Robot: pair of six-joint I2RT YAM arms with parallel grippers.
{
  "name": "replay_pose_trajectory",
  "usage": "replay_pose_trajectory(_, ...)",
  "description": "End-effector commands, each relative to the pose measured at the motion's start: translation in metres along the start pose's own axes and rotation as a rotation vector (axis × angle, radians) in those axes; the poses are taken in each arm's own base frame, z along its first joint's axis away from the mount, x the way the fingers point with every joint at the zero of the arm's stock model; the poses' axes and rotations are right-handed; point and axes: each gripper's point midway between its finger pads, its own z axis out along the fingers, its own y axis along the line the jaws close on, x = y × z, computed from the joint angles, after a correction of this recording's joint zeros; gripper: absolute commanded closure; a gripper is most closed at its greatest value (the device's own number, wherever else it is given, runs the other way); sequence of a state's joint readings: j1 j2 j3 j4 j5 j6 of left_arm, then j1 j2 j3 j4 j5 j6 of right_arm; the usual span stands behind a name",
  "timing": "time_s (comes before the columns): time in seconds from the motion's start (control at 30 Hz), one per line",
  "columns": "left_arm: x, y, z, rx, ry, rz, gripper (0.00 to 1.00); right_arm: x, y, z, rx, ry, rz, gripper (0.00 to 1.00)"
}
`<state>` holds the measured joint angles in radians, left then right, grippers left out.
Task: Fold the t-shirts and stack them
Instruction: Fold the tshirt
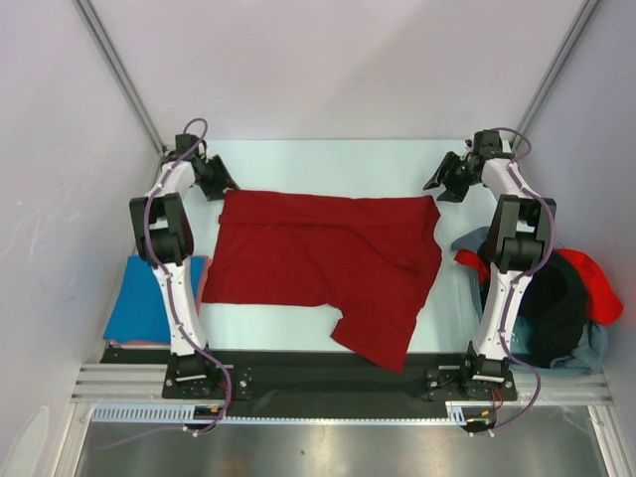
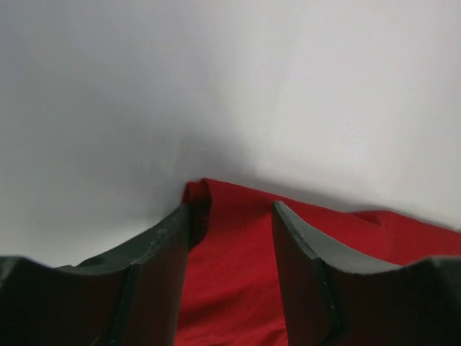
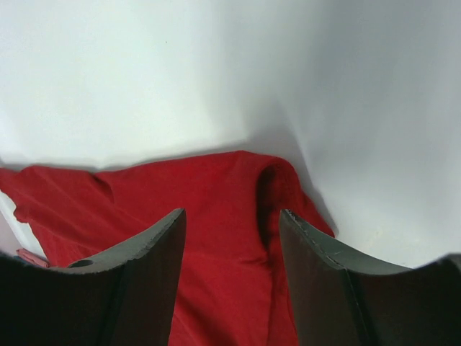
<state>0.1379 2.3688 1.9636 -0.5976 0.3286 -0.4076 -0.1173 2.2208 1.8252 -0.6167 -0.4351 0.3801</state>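
A dark red t-shirt (image 1: 328, 268) lies spread across the middle of the table, its lower right part hanging toward the near edge. My left gripper (image 1: 221, 184) hovers at the shirt's far left corner. In the left wrist view the gripper (image 2: 232, 216) is open, with the red cloth (image 2: 238, 274) lying loose beneath the gap. My right gripper (image 1: 437, 184) sits at the far right corner. The right wrist view shows that gripper (image 3: 232, 220) open above the rumpled corner of the shirt (image 3: 216, 187), gripping nothing.
A folded bright blue t-shirt (image 1: 139, 308) rests at the left beside the left arm. On the right, behind the right arm, lies a heap of black (image 1: 552, 298), brighter red (image 1: 601, 288) and pale grey-blue (image 1: 588, 353) shirts. White walls surround the table.
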Motion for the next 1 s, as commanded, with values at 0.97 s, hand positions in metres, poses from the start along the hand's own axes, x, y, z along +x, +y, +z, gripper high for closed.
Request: replay_pose_trajectory(0.97, -0.004, -0.016, 0.001, 0.033, 0.025, -0.031, 0.81, -0.003, -0.004, 0.026, -0.057, 0.039, 0.064, 0.58)
